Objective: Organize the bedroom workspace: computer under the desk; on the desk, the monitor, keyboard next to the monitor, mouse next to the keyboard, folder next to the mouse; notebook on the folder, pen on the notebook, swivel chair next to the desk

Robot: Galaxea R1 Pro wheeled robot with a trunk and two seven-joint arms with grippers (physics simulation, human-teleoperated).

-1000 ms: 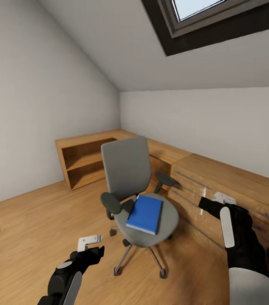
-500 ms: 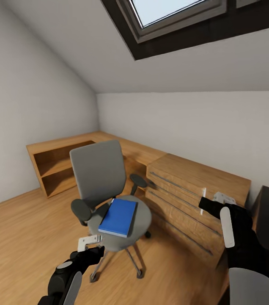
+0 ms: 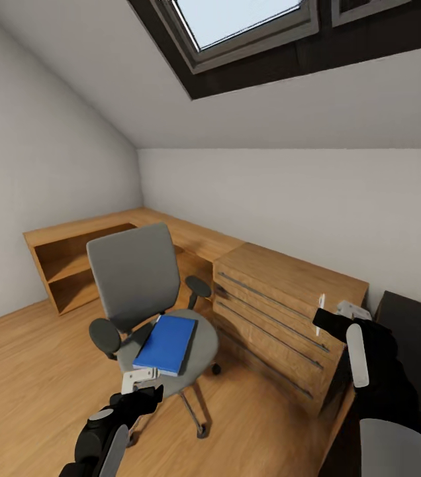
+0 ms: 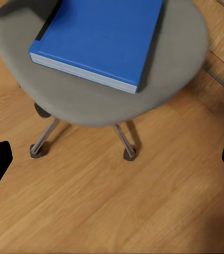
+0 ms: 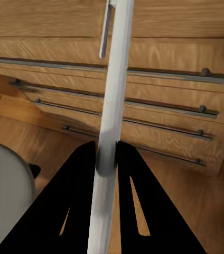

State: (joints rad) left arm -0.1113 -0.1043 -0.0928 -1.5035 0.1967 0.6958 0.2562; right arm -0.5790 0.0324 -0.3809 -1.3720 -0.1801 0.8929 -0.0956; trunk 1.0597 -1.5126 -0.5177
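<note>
The grey swivel chair (image 3: pixel 131 271) stands on the wooden floor at the middle left of the head view. A blue folder (image 3: pixel 165 343) lies flat on its seat. My left gripper (image 3: pixel 141 384) hovers open in front of the chair, above the floor; in the left wrist view, the folder (image 4: pixel 104 37) and the seat (image 4: pixel 91 106) lie beyond its wide-spread fingers. My right gripper (image 3: pixel 326 321) is shut on a thin white pen (image 3: pixel 320 310), held upright in front of the drawer chest. The pen (image 5: pixel 112 106) runs lengthwise between the black fingers (image 5: pixel 83 174) in the right wrist view.
A wooden chest of drawers (image 3: pixel 277 305) with long bar handles stands right of the chair against the wall. A low wooden shelf unit (image 3: pixel 71 258) runs along the left wall. A dark block (image 3: pixel 416 331) shows at the right edge. Open floor lies at the front left.
The whole view has swung to the right, so the chair and shelf sit further left and a dark block has come in at the right. Both arms hold the same pose.
</note>
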